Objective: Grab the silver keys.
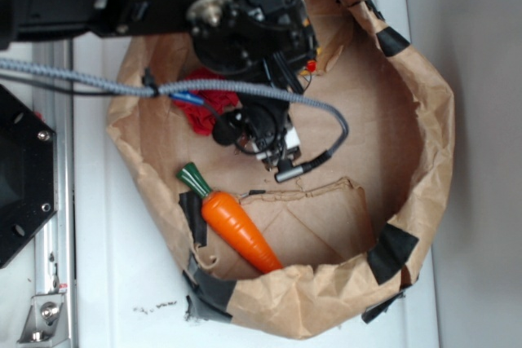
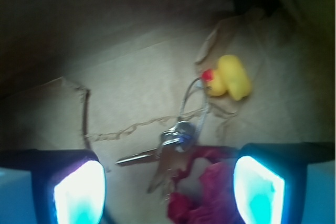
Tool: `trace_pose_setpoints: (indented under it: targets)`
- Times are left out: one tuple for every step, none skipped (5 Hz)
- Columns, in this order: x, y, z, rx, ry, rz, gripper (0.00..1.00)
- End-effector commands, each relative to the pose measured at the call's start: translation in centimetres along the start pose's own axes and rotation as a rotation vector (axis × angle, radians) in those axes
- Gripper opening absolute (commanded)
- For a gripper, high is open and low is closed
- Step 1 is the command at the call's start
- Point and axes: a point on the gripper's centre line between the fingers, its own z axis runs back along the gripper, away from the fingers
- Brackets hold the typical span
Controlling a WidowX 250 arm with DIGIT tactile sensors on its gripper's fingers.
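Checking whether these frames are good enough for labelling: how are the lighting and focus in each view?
Exterior view: evenly lit, mildly soft; the black robot arm hides the keys. Wrist view: dim and blurry, the grey-silver metal keys only softly outlined, and the open gripper's fingers glare cyan-white.

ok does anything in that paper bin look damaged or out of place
The paper bin is rough: its floor is torn beside the carrot and black tape patches the walls. The keys lie partly over the red cloth.
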Motion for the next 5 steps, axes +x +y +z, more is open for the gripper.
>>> trace_pose_setpoints:
  targets:
    - [1.2,0.9,0.0,0.026,-0.028,0.016,1.0]
    - [1.2,0.6,-0.3,0.022,-0.012,0.015,1.0]
    - [1.5,0.5,-1.8,0.009,0.013,0.047,1.0]
    - [2.7,-1.0,-3.6,-0.029,0.037,0.091,1.0]
    - [2.9,-1.0,-3.9,-0.026,0.045,0.101,1.0]
